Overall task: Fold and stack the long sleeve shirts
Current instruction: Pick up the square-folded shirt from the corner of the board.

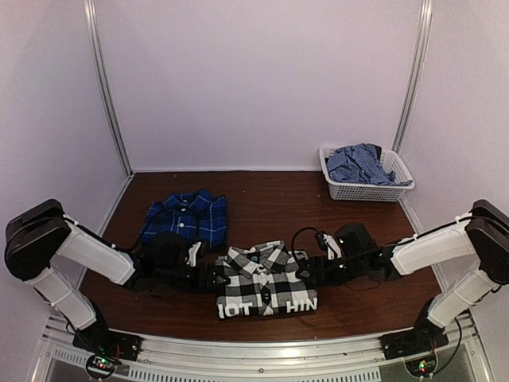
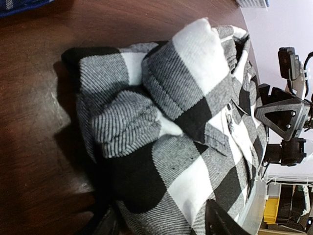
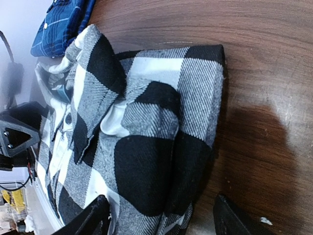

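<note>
Dark wood tabletop (image 1: 270, 207), folded black-and-white checked shirt (image 1: 266, 286) front centre, folded blue plaid shirt (image 1: 187, 216) rear left, white basket (image 1: 362, 192) rear right.

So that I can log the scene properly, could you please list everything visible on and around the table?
black-and-white checked shirt: one, black and white with white lettering, folded at the near middle of the table, between the two arms' jaws.
blue plaid shirt: one, dark blue and black, folded, behind and left of the checked shirt.
basket: one, white, at the far right corner of the table.
blue checked cloth: a heap, count unclear, blue and white, in the basket.
table: one, dark brown wood.
left arm: one, white and black, jaws open at the checked shirt's left edge.
right arm: one, white and black, jaws open at its right edge.
</note>
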Robot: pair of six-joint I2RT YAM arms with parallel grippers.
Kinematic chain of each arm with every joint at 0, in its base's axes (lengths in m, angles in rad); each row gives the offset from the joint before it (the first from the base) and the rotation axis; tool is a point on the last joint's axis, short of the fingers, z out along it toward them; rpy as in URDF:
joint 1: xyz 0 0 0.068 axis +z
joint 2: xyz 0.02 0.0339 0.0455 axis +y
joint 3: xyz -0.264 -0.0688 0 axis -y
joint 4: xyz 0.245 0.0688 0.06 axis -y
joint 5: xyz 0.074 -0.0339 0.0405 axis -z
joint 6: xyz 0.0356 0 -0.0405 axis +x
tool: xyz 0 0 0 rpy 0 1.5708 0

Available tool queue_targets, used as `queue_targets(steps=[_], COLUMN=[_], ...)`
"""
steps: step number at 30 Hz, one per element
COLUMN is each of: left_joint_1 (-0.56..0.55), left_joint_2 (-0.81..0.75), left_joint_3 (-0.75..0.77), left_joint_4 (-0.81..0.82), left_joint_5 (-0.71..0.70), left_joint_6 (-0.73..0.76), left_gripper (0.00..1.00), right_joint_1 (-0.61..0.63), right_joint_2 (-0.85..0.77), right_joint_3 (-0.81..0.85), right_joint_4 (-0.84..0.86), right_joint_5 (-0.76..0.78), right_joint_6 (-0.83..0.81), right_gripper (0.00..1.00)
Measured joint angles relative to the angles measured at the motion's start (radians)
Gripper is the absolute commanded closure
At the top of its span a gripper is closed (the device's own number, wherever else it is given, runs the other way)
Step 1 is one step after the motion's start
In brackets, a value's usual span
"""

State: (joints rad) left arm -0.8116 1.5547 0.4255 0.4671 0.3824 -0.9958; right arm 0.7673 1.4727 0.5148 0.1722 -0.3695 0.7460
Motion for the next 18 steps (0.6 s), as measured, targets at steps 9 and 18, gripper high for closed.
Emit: queue_targets(steps=[9, 18], left_joint_1=[-0.004, -0.002], left_joint_2=[0.085, 0.104], left_joint_3=[-0.002, 0.036], left_joint_4=[0.102, 0.104], left_joint_5=[0.045, 0.064], left_joint_6=[-0.034, -0.023], left_gripper=[0.73, 1.00], right_joint_1=[-0.001, -0.002], right_joint_2=[0.090, 0.138], right_joint_3=[-0.043, -0.090], right_joint_4=[0.231, 0.374], right_joint_5=[-0.089, -0.167], right_joint_6=[0.068, 0.140], right_gripper=[0.51, 0.91])
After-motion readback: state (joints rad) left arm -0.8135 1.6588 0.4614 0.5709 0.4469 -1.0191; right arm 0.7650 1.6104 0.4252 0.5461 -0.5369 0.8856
